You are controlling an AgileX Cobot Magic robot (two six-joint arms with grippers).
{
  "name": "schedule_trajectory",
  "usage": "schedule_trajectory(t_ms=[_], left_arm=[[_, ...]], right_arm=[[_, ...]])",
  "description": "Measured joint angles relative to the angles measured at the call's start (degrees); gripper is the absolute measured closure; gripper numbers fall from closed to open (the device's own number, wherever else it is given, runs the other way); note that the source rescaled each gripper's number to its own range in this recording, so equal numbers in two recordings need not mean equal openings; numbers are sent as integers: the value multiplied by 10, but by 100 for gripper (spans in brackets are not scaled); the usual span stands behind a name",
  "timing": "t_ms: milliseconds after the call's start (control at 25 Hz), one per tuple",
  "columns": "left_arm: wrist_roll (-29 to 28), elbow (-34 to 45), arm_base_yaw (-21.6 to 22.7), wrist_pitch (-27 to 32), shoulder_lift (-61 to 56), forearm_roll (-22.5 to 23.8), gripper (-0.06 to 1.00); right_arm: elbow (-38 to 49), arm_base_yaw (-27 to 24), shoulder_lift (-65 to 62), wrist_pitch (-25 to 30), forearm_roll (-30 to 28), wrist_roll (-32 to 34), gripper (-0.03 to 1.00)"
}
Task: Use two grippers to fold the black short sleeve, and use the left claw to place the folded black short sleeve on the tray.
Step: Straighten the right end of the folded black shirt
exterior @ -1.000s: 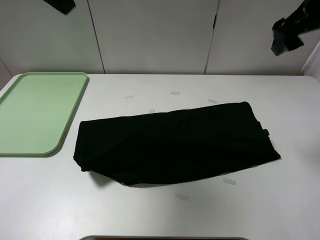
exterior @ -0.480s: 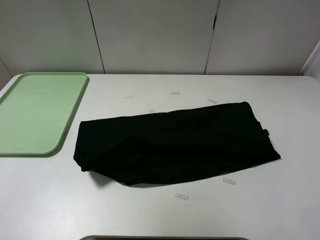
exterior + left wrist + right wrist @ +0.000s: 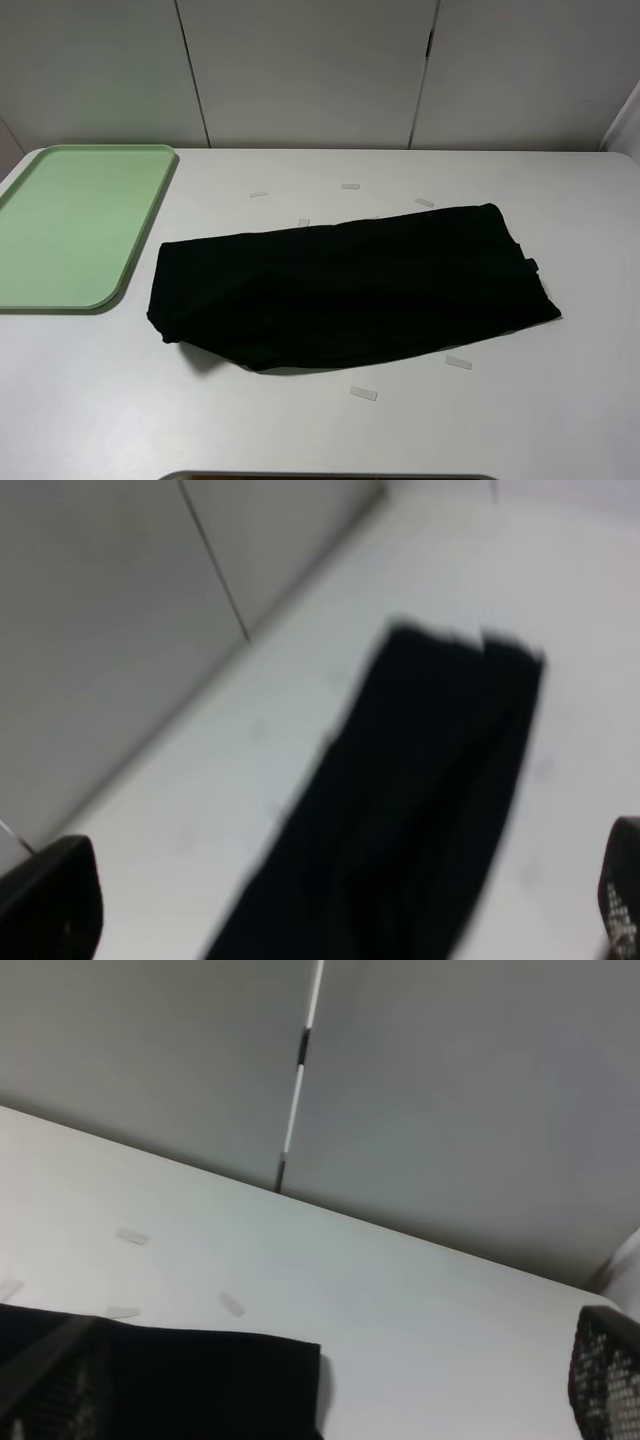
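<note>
Now both arms have left overhead view; black short sleeve unmoved

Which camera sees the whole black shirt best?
The high camera: the whole shirt lies on the table, sharp and uncovered. The left wrist view shows it blurry and cut off; the right wrist view catches only one end.

Open tabletop around shirt and tray
</note>
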Motion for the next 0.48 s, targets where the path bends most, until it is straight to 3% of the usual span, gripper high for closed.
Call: schedule_trajectory(t_ms=[160,320,480], left_arm=[[-20,89,0,-69,-139,7,-5],[-51,154,0,-71,-225,33,-5],[-119,245,0,-67,-320,75,-5]], right_arm=[[0,0,0,15,6,1,-3],[0,0,1,19,7,1,-3],[0,0,1,23,10,1,-3]])
